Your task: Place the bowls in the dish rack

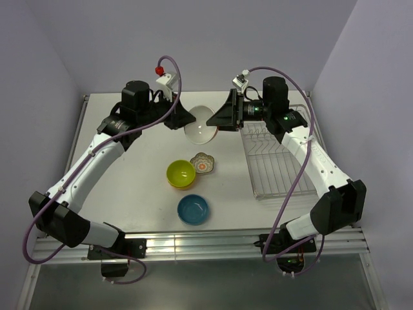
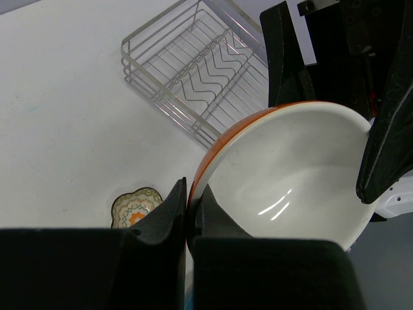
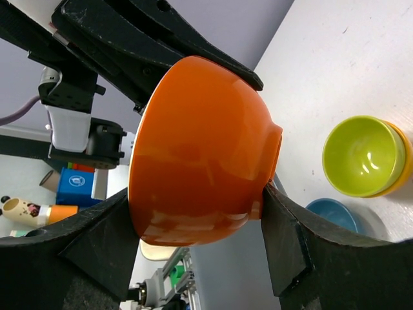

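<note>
Reaching inward to upper centre of frame, pinching orange bowl point(image 1: 199, 129) rim in left jaws, clamping its body between right jaws.

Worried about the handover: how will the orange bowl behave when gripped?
The orange bowl shows sharp glossy reflections, so probably slippery. It looks rigid and glazed, likely breakable if dropped. Its curved wall may pivot in the right gripper.
</note>
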